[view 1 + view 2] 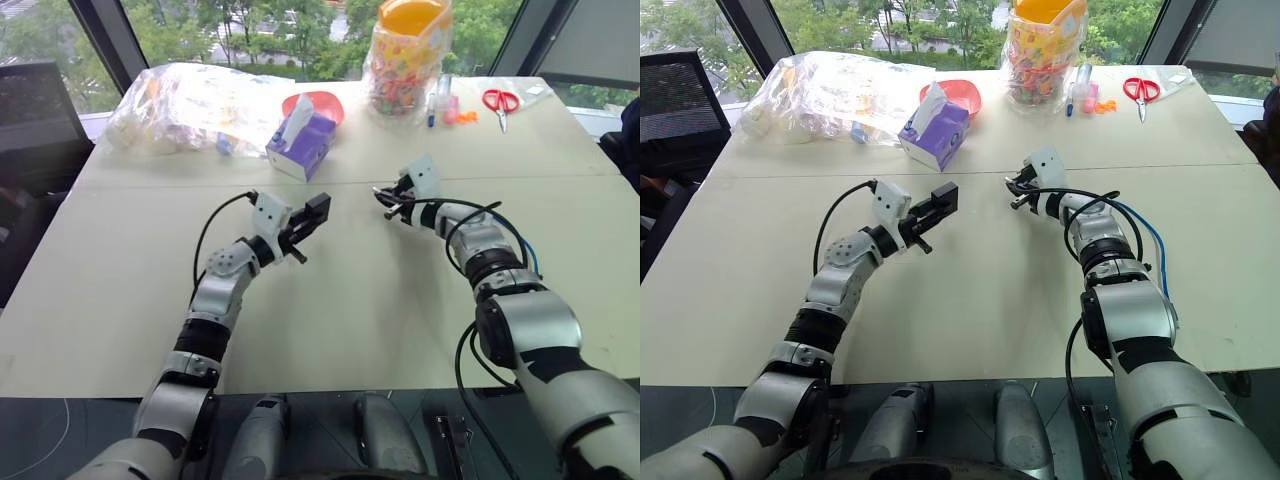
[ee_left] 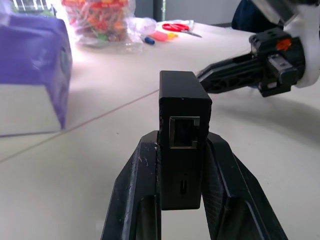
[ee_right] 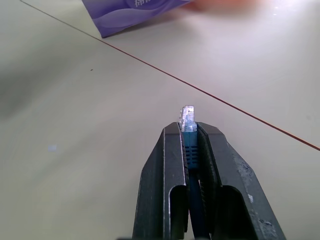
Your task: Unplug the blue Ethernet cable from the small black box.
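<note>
Daylight from tall windows fell across a pale worktop point(image 1: 330, 330) with a thin seam line running over it. Above its bare middle, the left tool point(image 2: 181, 165) pinched the small black box point(image 2: 182, 130) by its flat sides, its port turned back toward the left wrist and visibly empty. The right tool point(image 3: 189, 150) hung apart from the box, pressed together on the blue Ethernet cable point(image 3: 189, 150) just behind its clear plug point(image 3: 187, 116), which stuck out past the fingertips. From there the cord ran back along the right arm point(image 1: 1152, 245). Holding the box by its faces left the port side free, and gripping the cable close to the plug would give a straight pull; with plug and port well apart, I judged the unplugging done. Beyond the left tool stood a purple tissue box point(image 1: 303, 145); print showed on its side in the right wrist view, too cropped to read. Farther off lay a clear bag point(image 1: 190, 105), a red dish point(image 1: 325, 103), a jar of bright sweets point(image 1: 408, 55) and red-handled scissors point(image 1: 501, 101). No brand or label could be read on the black box.
</note>
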Controlling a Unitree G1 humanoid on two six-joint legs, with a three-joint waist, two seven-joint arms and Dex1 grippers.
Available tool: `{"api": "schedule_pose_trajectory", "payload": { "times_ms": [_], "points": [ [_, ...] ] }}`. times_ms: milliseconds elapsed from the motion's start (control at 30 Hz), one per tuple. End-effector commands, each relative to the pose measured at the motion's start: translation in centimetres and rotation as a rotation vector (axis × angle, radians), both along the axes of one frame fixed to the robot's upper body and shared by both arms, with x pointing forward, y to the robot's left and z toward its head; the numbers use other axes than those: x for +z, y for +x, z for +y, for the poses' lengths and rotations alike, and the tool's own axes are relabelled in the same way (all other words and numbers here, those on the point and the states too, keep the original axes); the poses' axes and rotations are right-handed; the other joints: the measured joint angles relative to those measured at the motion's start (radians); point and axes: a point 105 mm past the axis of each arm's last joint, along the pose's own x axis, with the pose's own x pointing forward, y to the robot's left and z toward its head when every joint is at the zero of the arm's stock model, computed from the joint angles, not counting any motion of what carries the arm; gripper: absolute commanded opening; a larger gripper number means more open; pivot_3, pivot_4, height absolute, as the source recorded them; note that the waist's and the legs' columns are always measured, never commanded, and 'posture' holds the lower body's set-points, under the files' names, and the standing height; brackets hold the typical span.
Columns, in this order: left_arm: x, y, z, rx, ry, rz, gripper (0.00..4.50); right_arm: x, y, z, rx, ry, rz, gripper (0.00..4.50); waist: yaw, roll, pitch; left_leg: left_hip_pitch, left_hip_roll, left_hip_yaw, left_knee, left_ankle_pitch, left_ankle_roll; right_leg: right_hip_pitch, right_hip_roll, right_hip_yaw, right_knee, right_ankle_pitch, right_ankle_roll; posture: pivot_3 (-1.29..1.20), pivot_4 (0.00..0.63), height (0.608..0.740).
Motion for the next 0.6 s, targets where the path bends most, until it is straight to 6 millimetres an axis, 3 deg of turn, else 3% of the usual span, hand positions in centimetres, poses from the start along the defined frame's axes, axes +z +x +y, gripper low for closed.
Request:
{"api": "schedule_pose_trajectory", "payload": {
  "times_ms": [33,300,500,600],
  "points": [
    [-0.6,0.1,-0.3,0.0,0.03,-0.013,0.47,1.0,0.1,0.1,0.007,0.017,-0.048,0.08,0.0,0.0,0.0,0.0,0.0,0.0,0.0,0.0,0.0,0.0,0.0,0.0,0.0,0.0,0.0,0.0,0.15,0.726],
    [-3.1,-0.2,-0.3,0.009,0.034,0.087,0.47,0.9,0.0,0.2,0.01,0.026,-0.049,0.08,0.004,0.0,0.0,0.004,0.0,0.0,0.002,0.0,0.0,0.005,0.0,0.0,0.0,0.001,0.001,0.0,0.15,0.726],
    [-3.9,-1.2,-0.5,-0.024,0.019,0.145,3.31,1.1,0.1,0.1,0.002,0.029,-0.056,0.0,0.003,0.001,-0.001,0.006,0.0,0.0,0.001,0.0,0.0,0.006,0.0,0.0,0.0,0.001,0.001,0.0,0.15,0.726],
    [-4.0,-1.6,-0.3,-0.023,0.022,0.145,4.47,1.1,0.2,0.2,-0.001,0.027,-0.058,0.0,0.003,0.001,-0.001,0.006,0.0,0.0,0.001,0.0,0.0,0.006,0.0,0.0,0.0,0.001,0.001,0.0,0.15,0.726]
  ]
}}
